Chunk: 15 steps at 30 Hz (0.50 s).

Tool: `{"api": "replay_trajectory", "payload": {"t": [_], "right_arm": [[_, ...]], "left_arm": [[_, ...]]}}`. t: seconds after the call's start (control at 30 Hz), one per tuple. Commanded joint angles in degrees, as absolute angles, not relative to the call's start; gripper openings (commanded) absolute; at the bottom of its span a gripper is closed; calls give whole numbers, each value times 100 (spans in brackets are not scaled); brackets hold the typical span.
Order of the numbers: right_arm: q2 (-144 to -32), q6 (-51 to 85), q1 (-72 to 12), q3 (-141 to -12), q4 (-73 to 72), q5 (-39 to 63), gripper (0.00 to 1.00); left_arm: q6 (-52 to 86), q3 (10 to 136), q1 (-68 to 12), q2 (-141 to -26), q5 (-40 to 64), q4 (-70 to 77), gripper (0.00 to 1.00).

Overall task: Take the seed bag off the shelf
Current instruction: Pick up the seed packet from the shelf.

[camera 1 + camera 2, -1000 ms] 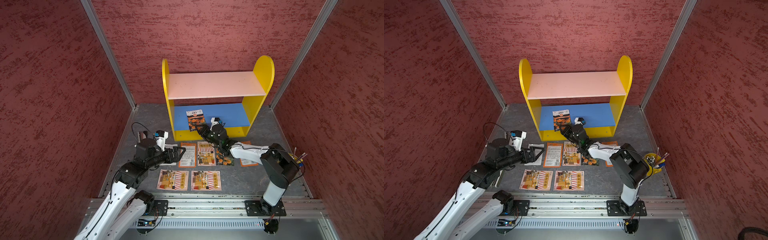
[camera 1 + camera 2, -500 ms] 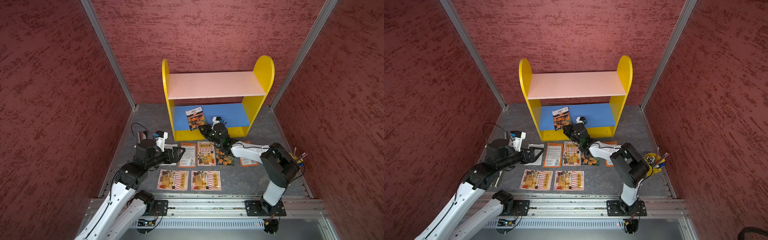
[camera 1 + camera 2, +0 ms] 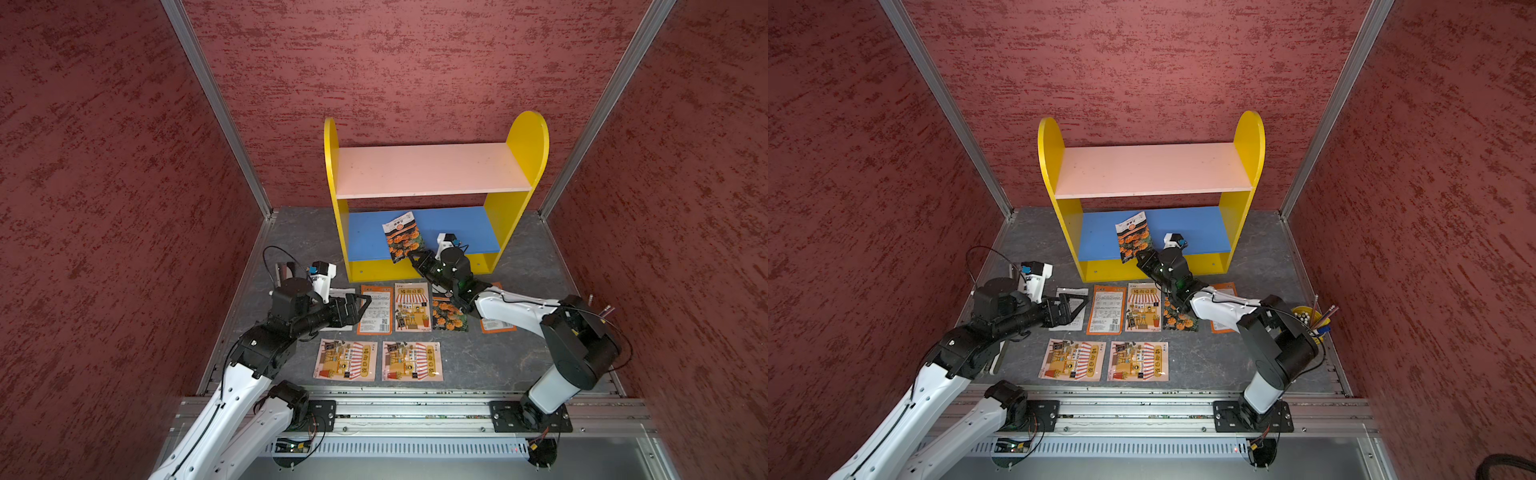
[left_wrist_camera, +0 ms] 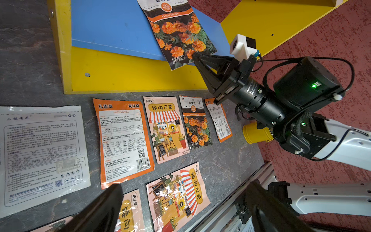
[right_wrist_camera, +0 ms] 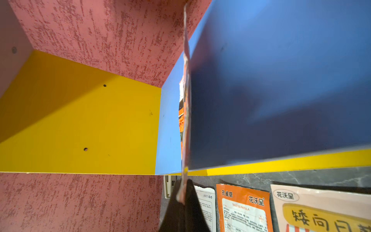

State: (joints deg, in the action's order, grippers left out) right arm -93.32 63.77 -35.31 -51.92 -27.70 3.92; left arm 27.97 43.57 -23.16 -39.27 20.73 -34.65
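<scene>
**Seed bag at the shelf.** The shelf [image 3: 428,170] stands at the back of the table [image 3: 498,357]. The seed bag [image 3: 402,237], printed with orange flowers, lies tilted across the shelf's blue lower board [image 3: 457,228]. Its top end is under the pink upper board [image 3: 1150,170] and its lower corner juts past the shelf's front edge. The right claw [image 3: 412,257], reaching in from the front of the shelf, is clamped together on that lower corner. Whether the bag touches the blue board cannot be told. The left claw [image 3: 360,309], jaws wide apart and holding nothing, is over a white packet [image 4: 42,152] in front of the shelf. Further packets [image 3: 411,360] lie flat in two rows before the shelf.
</scene>
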Motion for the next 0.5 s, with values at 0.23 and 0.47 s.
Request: {"api": "replay_trajectory", "payload": {"t": [0.23,0.47], "right_arm": [[-8238,4930,-3090,-5292,-1464,1839,0],[-7263,3673,-3041,-5577,377,2903,0]], "left_arm": [[2776,4412,-2238,-4436,2774,-2322,100],[2711,4573,-1783,-4748,3536,-1809,100]]}}
